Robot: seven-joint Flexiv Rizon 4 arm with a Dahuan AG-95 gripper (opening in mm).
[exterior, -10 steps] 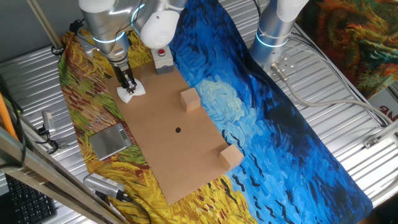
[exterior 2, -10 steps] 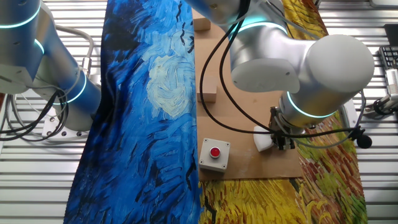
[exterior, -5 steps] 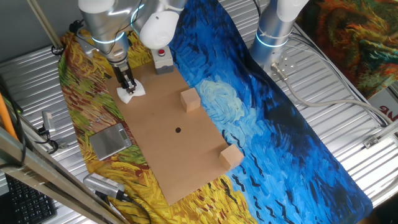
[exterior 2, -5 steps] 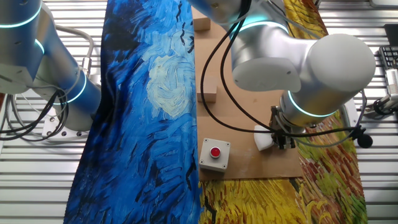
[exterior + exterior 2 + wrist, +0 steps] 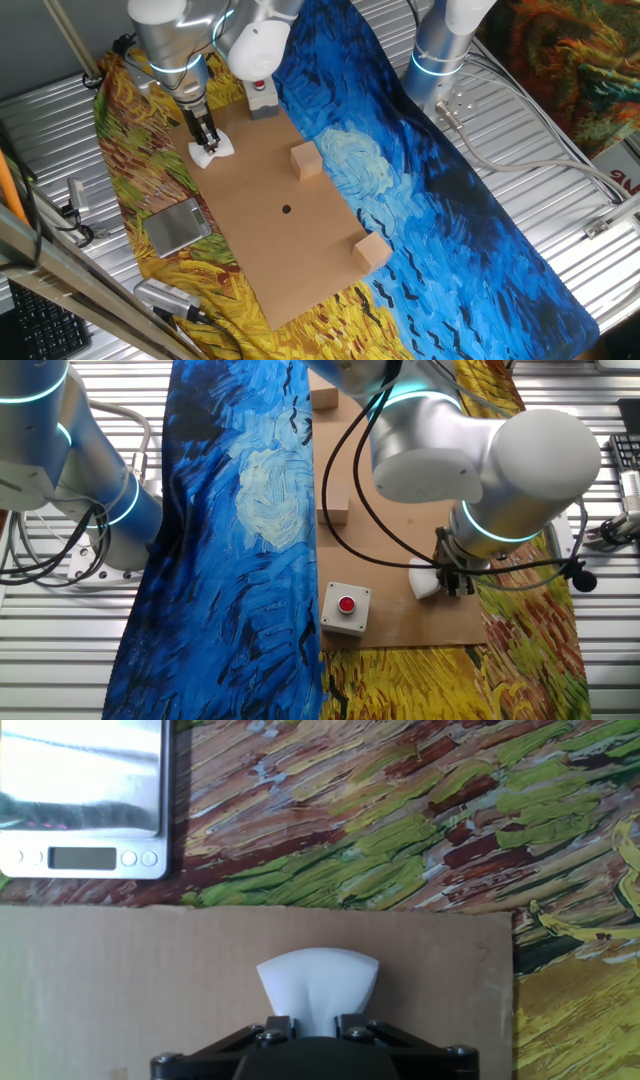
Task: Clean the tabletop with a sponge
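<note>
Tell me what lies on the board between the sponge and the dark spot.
Nothing: in one fixed view, bare tabletop runs from the sponge, held by the gripper, to the dark spot.

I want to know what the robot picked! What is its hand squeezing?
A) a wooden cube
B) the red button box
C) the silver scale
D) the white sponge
D: the hand is pinched shut on the white sponge, which bulges out from between its fingers at a corner of the tabletop.

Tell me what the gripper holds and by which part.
The gripper pinches the sponge by its middle, both ends fanning out over the tabletop.
</note>
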